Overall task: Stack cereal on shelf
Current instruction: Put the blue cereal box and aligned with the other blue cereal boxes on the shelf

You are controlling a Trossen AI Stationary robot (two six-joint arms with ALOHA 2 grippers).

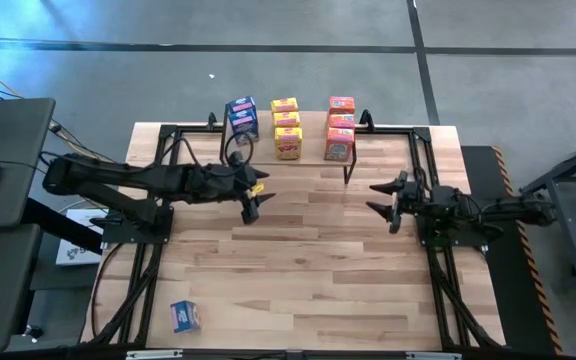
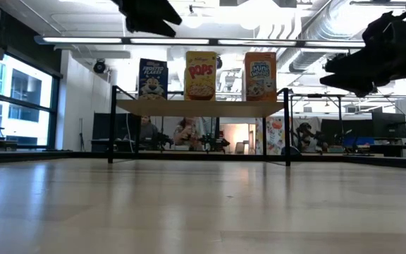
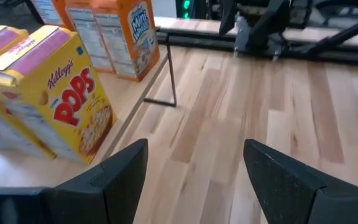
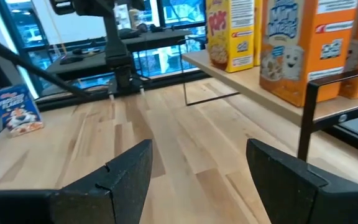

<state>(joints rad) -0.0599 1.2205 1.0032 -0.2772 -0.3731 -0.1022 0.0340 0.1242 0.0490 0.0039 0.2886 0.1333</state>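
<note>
The cereal stands in blue (image 1: 241,117), yellow (image 1: 286,127) and orange-red (image 1: 340,128) rows on the shelf (image 1: 313,138) at the table's far edge. In the low view they show as blue (image 2: 152,79), yellow (image 2: 201,75) and orange-red (image 2: 260,76) fronts on the shelf top (image 2: 199,107). One more blue box (image 1: 185,316) stands on the table near the near left corner, also seen in the right wrist view (image 4: 16,111). My left gripper (image 1: 253,203) hangs open in front of the shelf, close to the yellow box (image 3: 61,93). My right gripper (image 1: 388,203) waits open at the right.
The shelf's thin black legs (image 3: 169,74) stand on the wood just ahead of my left gripper. Black frame rails (image 1: 148,270) run along the table's left and right sides. Bare table (image 1: 308,270) lies between the arms and toward the near edge.
</note>
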